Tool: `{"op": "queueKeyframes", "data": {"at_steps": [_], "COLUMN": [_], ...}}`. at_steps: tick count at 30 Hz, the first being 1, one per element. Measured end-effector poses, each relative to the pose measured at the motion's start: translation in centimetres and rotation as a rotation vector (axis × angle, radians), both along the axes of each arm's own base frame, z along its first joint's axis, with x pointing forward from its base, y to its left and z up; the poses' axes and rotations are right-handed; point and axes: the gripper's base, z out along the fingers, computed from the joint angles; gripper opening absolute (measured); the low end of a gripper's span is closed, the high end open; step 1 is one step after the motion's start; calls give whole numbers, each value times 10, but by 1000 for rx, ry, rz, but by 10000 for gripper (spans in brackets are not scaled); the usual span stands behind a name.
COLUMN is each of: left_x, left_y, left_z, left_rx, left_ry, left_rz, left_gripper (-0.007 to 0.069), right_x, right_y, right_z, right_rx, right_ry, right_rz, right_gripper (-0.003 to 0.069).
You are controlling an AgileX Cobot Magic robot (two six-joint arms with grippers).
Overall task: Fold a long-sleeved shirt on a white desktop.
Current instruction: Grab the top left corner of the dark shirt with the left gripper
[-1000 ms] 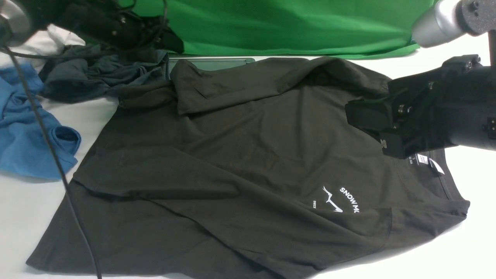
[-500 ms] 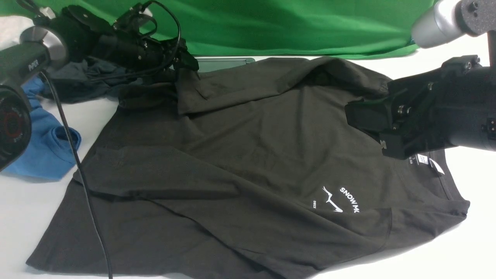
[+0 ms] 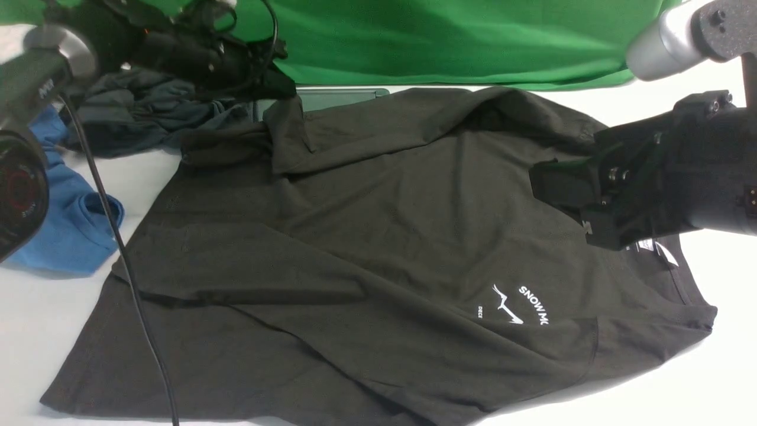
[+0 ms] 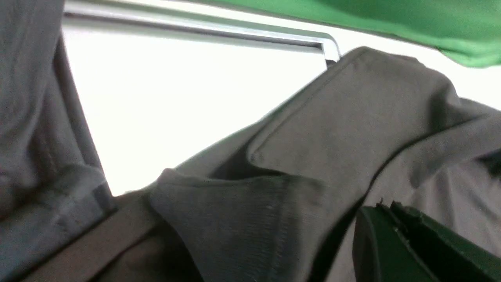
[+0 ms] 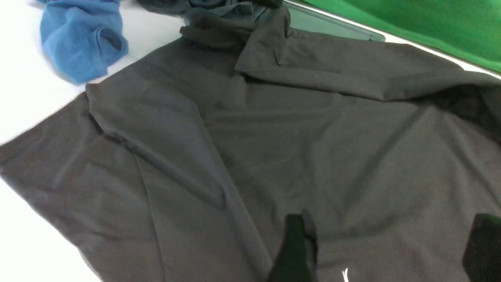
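Note:
The black long-sleeved shirt (image 3: 384,236) lies spread over the white desktop (image 3: 53,319), chest print toward the front right and both sleeves folded in across the body. My left gripper (image 3: 285,92) is at the far left corner, shut just above the raised edge of the far sleeve (image 4: 352,117); its two fingers (image 4: 385,204) press together above the cloth. Over the collar region on the right hovers my right gripper (image 3: 562,201), open. Its fingertips (image 5: 299,231) stand wide apart above bare black fabric (image 5: 293,137), holding nothing.
A crumpled dark grey-teal garment (image 3: 148,112) and a blue shirt (image 3: 65,225) lie at the far left. The grey-framed hatch (image 3: 343,97) sits just beyond the black shirt, under the green backdrop (image 3: 443,41). The left arm's cable (image 3: 118,248) trails across the shirt's left hem.
My left gripper swung in over the far sleeve, closed just above it, and the sleeve's edge now peaks upward. The right gripper has barely shifted.

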Motion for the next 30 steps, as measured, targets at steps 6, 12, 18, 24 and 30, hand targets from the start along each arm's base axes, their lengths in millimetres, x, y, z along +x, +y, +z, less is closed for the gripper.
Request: {"op": "queueKeyframes", "data": {"at_steps": [6,12,18,24,30], "left_x": [-8,-9,5,10,14], "left_y": [8,3,-19,-24,-29], "left_z": [28,20,11,-5,-35], "left_rx": [231,541,668,750,689], "left_ry": [-25,-97,-271,-380,-356], "left_rz": [-107,-323,-406,-592,-636], "left_gripper": [29,170,519,683,644], "right_x": [-2,-2,-1,-1,0], "right_y": [-2,-2,-1,-1,0], "right_z": [-3,-3,-2,-2,-1], "right_rx": [-53,-81,-72,-76,-69], "right_ry": [18,-1,-15,-18,-33], "right_rz": [17,40,42,45,48], "right_gripper": [555,555,555,555,555]}}
